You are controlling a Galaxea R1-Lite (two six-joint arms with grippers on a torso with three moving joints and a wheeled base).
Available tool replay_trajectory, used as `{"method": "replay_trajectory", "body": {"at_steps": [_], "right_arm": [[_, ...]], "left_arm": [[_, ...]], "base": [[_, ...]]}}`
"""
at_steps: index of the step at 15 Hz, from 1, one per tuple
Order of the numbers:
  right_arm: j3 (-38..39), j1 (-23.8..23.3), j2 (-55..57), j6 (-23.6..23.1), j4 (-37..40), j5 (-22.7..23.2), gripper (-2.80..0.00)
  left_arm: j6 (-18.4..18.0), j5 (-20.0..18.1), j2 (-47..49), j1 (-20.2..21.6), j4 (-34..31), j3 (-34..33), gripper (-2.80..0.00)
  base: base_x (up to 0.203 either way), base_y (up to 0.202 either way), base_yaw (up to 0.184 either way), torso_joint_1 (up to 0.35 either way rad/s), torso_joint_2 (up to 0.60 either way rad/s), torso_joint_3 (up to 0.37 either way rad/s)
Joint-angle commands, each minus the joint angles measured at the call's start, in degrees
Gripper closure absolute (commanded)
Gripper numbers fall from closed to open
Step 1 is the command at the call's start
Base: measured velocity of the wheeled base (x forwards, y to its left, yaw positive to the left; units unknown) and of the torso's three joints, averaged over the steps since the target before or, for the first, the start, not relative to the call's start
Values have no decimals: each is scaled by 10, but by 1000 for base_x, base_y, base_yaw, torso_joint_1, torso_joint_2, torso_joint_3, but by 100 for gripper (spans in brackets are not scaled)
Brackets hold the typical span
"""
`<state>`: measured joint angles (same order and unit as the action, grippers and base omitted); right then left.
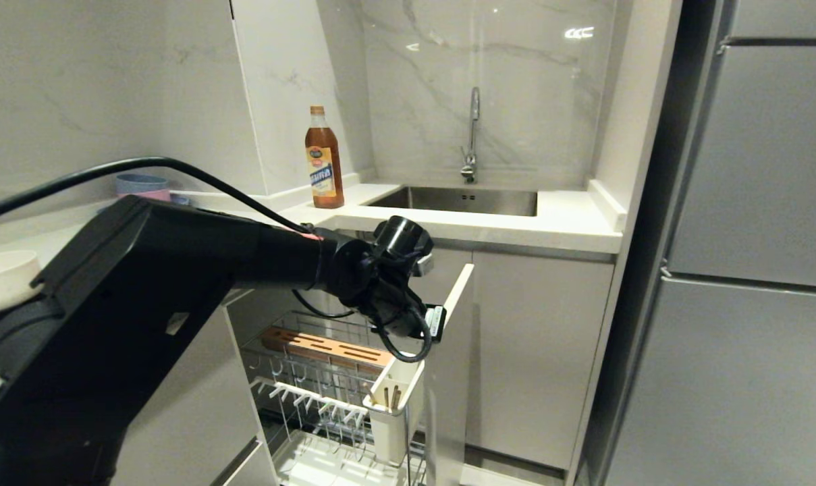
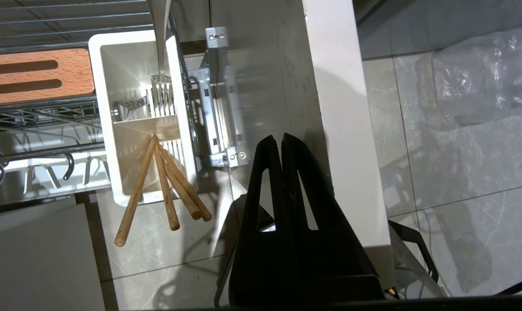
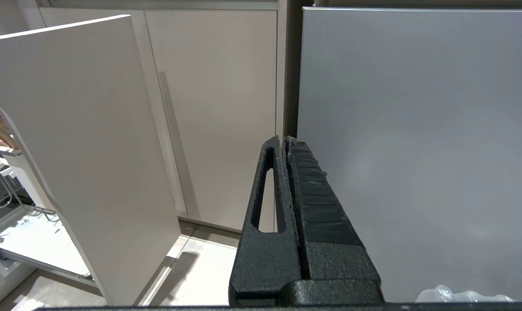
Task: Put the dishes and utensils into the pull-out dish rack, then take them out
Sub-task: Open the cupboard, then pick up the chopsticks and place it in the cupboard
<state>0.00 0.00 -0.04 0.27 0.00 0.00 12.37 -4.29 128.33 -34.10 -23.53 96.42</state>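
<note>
A kitchen corner is being shown with the pull-out dish rack drawn out from beneath the counter, its pale-grey front panel standing edge-on toward the camera. The left arm is being held stretched across the head view, its wrist bent downward just above the rack's front end. In the left wrist view the left claw is being kept pressed together and empty, poised over the top edge of the front panel, beside the white utensil caddy.

The chopsticks are being seen standing in the caddy's nearer compartment, splayed outward, while a slim metal handle, apparently the fork's, is rising from the farther one. The cream-white bowl is being seen on the counter at the left edge; the pink plate is not being made out with certainty.

If unloading is the step in hand, the claw would best be spread first, then lowered squarely onto the chopsticks' upper ends so both are pinched together without the caddy being tipped.

The right claw is being kept pressed together, parked facing the grey cabinet doors.
</note>
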Motion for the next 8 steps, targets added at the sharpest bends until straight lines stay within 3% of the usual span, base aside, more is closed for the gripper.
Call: {"method": "replay_trajectory", "body": {"at_steps": [1,8], "right_arm": [[0,0,0,0,0,0,0],[0,0,0,0,0,0,0]], "left_arm": [[0,3,-4,6,-3,-3,0],[20,39,-30,57,-4,-22,0]], "base": [[0,0,0,0,0,0],[0,0,0,0,0,0]]}}
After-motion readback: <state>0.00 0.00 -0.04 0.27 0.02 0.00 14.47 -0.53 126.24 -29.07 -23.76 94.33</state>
